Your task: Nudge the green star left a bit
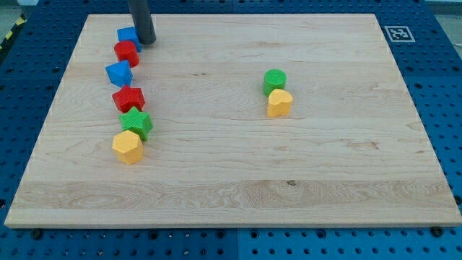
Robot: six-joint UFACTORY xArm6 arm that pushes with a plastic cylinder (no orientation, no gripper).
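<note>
- Board (238, 180): one wooden board on a blue perforated base; one black-and-white marker (398, 33) sits at the board's top right corner.
- Block count: eight in total. Two blue, two red, two green, two yellow.
- Left column, from the view's top to bottom: blue block (127, 35), red cylinder (126, 53), second blue block (119, 73), red star (128, 99), green star (136, 123), yellow hexagon (128, 146).
- The exact shapes of the two blue blocks cannot be made out with certainty.
- Green star: located in the lower part of the left column, touching the red star above it and the yellow hexagon below it, near the board's left edge.
- Centre-right pair: green cylinder (275, 80) above a yellow block (279, 103); the two touch. This pair is well apart from the left column.
- Tool: one dark rod with no jaws, so nothing spreads, closes or pinches. My tip (146, 42) rests at the top of the left column, just beside the upper blue block on its right side and near the red cylinder.
- My tip is well apart from the green star, with three blocks lying between them along the column.
</note>
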